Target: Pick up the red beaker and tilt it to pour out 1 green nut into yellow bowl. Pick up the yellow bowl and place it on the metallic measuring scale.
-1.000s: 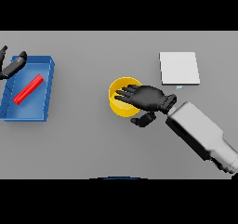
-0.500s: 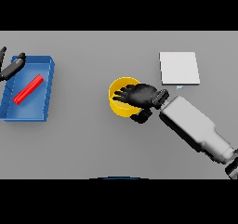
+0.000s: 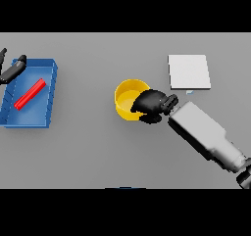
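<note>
Right hand [image 3: 151, 105] curled on yellow bowl [image 3: 128, 99] rim, round, shallow

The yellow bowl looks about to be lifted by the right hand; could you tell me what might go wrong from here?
1. The right hand curls over only the near rim of the bowl, so the bowl could tip or slip when lifted.
2. The scale is a small flat plate, and an off-centre placement might leave the bowl overhanging.
3. I cannot see a nut in the bowl; if one is there, a tilt could spill it.
</note>
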Robot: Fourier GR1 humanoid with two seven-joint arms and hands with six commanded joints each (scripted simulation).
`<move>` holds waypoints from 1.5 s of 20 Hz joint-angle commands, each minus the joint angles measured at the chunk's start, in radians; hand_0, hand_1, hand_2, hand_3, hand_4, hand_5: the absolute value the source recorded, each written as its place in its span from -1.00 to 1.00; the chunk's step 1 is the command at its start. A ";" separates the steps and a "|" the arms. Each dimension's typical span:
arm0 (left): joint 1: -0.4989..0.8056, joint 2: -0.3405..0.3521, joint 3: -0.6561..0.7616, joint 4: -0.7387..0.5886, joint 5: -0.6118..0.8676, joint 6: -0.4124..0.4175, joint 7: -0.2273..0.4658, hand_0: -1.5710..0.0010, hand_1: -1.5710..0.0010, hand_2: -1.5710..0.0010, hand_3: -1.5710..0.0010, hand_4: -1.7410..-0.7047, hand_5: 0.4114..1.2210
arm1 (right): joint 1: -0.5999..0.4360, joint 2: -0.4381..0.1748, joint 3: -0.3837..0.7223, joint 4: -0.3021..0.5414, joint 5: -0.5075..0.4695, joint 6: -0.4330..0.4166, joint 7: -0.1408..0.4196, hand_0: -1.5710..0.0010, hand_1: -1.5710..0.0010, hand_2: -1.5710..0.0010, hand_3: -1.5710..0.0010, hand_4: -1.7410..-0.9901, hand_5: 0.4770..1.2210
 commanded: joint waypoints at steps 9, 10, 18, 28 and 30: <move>0.002 0.010 -0.011 -0.011 -0.007 -0.005 0.016 1.00 1.00 1.00 1.00 0.98 -0.30 | 0.008 -0.018 -0.002 -0.038 -0.016 -0.029 0.008 -0.93 -0.92 -0.67 -0.64 -0.94 0.96; 0.001 0.008 -0.008 -0.009 -0.005 -0.006 0.011 1.00 1.00 1.00 1.00 0.98 -0.30 | 0.003 -0.022 -0.015 -0.040 -0.028 -0.024 -0.003 -0.94 -0.94 -0.68 -0.67 -0.95 0.97; 0.000 0.005 -0.012 -0.006 -0.009 -0.003 0.025 1.00 1.00 1.00 1.00 0.97 -0.32 | -0.005 -0.098 -0.118 -0.182 -0.093 0.058 0.052 -0.99 -0.99 -0.82 -0.54 -0.99 0.99; 0.002 0.019 -0.007 -0.031 -0.004 0.000 0.030 1.00 1.00 1.00 1.00 0.96 -0.26 | 0.002 -0.198 -0.205 -0.184 -0.077 -0.007 0.066 -0.99 -1.00 -0.94 -0.47 -1.00 1.00; 0.003 0.028 -0.004 -0.036 -0.002 0.002 0.037 1.00 1.00 1.00 1.00 0.95 -0.24 | -0.005 -0.209 -0.229 -0.137 -0.077 -0.042 0.052 -1.00 -1.00 -0.96 -0.47 -1.00 1.00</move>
